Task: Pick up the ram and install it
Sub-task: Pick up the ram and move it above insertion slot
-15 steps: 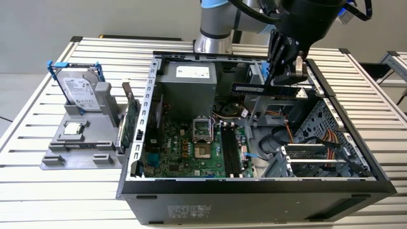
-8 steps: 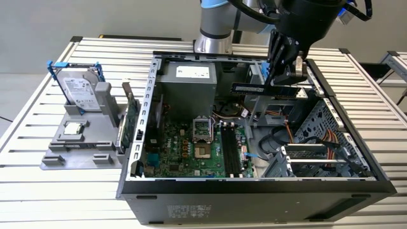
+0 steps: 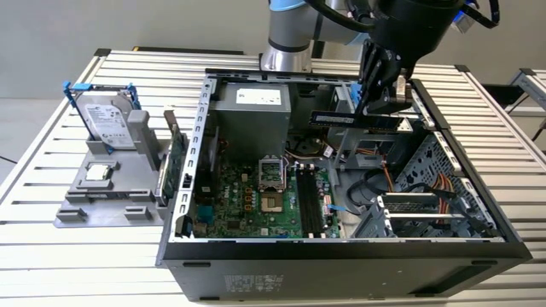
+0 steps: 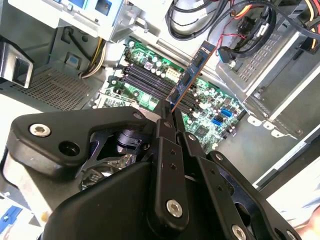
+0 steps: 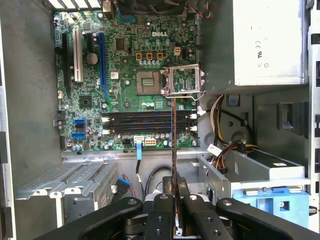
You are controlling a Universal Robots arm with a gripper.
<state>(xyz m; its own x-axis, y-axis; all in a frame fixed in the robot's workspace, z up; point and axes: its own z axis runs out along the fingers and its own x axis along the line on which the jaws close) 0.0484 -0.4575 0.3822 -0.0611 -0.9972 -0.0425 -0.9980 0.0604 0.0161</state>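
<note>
My gripper [image 3: 380, 115] is shut on the ram [image 3: 352, 120], a thin dark stick held level above the open computer case [image 3: 196, 128], over its back right part in the exterior view. In the second wrist view the ram [image 4: 193, 72] is a blue board with chips sticking out from the gripper [image 4: 169, 116] over the green motherboard [image 4: 210, 107]. The first wrist view has the ram [image 5: 173, 135] edge-on, rising from the gripper [image 5: 175, 186] and crossing the black memory slots [image 5: 147, 120]. These slots [image 3: 309, 201] lie below and in front of the ram in the exterior view.
A grey fixture [image 3: 73, 214] at the exterior view's left holds a hard drive [image 3: 111, 125], a small silver processor chip [image 3: 100, 171] and a green expansion card [image 3: 175, 163]. Inside the case are the power supply [image 3: 252, 115], an open processor socket [image 5: 182, 80], cables [image 3: 388, 176] and drive cages [image 3: 426, 211].
</note>
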